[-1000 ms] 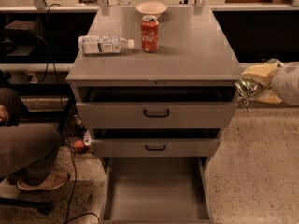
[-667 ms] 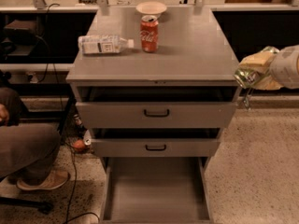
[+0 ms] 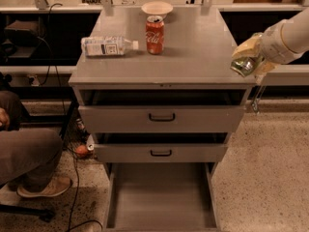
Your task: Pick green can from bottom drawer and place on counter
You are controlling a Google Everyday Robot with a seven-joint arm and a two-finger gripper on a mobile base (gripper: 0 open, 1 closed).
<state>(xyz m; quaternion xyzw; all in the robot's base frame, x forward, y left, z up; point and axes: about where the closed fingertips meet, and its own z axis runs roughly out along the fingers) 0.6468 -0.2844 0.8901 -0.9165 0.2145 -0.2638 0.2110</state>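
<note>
We see the gripper [image 3: 247, 61] at the front right corner of the surface [image 3: 193, 52], reaching in from the right on a pale arm. Its yellowish fingers [image 3: 247, 46] are closed around the green can [image 3: 243, 65], which hangs right at the surface's right edge near the front; we cannot tell whether the can touches the surface.

The bottom drawer [image 3: 159, 202] is pulled far out, showing its flat grey floor. Above it, the top drawer [image 3: 161, 117] and middle drawer [image 3: 161, 152], each with a black handle, stand slightly open.

On the surface, a red can [image 3: 155, 35] stands upright near the middle. Behind it, at the back edge, sits a pale bowl [image 3: 157, 7]. A clear plastic bottle [image 3: 107, 46] lies on its side near the left edge, its cap pointing toward the red can.
</note>
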